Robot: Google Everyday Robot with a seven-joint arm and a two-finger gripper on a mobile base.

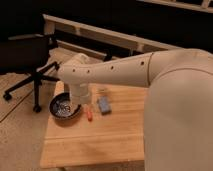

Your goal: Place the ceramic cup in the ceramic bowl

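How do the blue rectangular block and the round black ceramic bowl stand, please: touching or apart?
Apart. The camera view shows bare tabletop between block and bowl; the gripper hangs over the bowl's edge.

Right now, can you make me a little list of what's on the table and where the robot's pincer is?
table: wooden
ceramic bowl: black, speckled inside, left in the view
pincer: well above the bowl's right rim
ceramic cup: cannot pick it out near the pincer
blue block: right of the bowl
small orange thing: between bowl and block
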